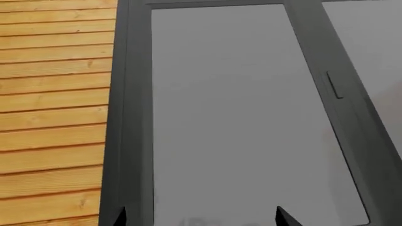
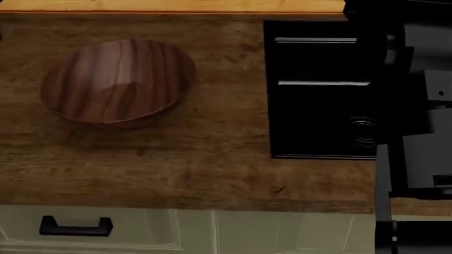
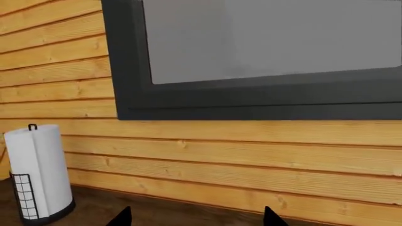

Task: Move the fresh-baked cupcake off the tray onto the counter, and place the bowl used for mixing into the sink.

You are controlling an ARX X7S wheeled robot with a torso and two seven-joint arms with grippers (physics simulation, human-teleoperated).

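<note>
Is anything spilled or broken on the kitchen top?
Nothing stands out. The bowl sits whole on the counter, apart from the sink, with no spill around it. The paper towel roll stands upright by the wall.

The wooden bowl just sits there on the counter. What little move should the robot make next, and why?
Probably bring the left tool down toward the bowl. The bowl stands untouched on the counter, left of the sink, while both wrist cameras face the wall and window, so neither tool is near anything yet. The cupcake and tray are out of view.
</note>
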